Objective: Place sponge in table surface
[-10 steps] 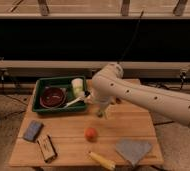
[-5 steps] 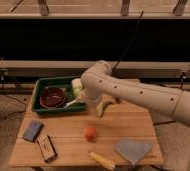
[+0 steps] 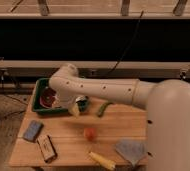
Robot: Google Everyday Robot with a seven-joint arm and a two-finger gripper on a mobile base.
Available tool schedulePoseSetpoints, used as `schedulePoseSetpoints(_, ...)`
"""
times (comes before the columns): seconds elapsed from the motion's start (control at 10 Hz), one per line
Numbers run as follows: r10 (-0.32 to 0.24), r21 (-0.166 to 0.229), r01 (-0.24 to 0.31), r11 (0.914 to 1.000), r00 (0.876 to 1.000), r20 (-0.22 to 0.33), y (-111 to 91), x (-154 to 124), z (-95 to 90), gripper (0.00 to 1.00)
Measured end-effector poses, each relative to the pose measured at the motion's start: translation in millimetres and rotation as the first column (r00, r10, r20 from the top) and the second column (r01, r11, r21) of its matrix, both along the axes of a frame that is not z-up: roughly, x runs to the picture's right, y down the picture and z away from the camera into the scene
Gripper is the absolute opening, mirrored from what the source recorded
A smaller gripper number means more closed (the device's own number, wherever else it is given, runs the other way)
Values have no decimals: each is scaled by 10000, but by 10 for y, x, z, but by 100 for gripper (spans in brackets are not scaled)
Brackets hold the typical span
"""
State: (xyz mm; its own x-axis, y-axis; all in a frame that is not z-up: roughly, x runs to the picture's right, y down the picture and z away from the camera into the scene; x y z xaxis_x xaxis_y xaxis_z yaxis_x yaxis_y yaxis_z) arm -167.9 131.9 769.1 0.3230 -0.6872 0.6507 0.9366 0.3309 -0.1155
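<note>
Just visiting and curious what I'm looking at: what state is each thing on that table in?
Sponge: flat on the table, front left, untouched.
Gripper: low at the tray's right end, away from the sponge.
Bowl: upright in the tray.
Brown block: flat, beside the sponge.
Cloth: flat, front right.
Fruit: resting mid-table.

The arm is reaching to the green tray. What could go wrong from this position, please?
1. The gripper hangs at the front edge of the green tray, away from the sponge; it may bump the tray or the red bowl.
2. Sweeping toward the sponge, it could hit the brown block beside it or roll the orange round object.
</note>
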Motion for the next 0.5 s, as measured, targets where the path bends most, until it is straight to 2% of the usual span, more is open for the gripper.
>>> schedulePoseSetpoints(0.3,-1236,-231,1252,9919,9904,626,293,-751,123,80)
schedulePoseSetpoints(0.4,-1705,-337,1740,9842,9815,876,456,-1017,168,80)
schedulePoseSetpoints(0.5,-1941,-414,1990,9791,9758,1003,558,-1143,200,80)
